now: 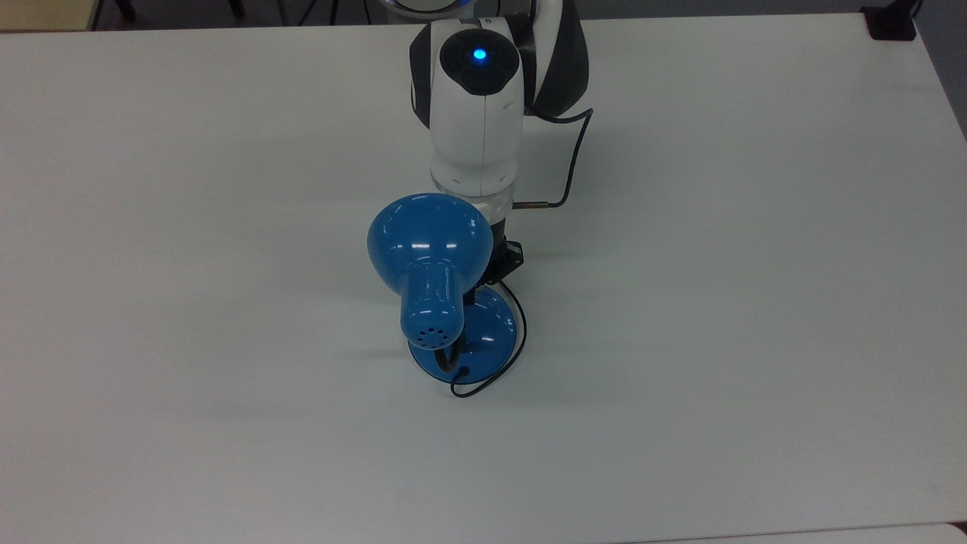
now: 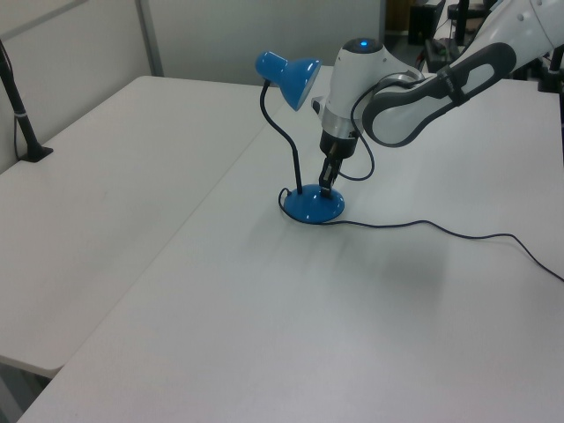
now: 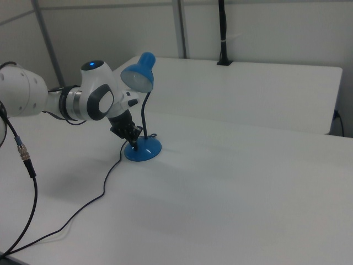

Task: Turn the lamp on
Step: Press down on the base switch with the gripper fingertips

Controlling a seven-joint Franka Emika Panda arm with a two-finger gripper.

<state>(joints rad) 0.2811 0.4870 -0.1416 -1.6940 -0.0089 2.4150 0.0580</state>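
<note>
My gripper (image 2: 326,187), fingers shut, hangs over the lamp (image 2: 313,204) base's 12 o'clock edge in top view; I should press straight down, gently.

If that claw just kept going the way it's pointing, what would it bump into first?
The gripper points down at the lamp, so it would most likely meet the lamp's round base first. Whether it already touches is unclear.

White rounded arm (image 1: 477,128) with black joint bands, blue indicator light (glowing), thin black cable.
</note>
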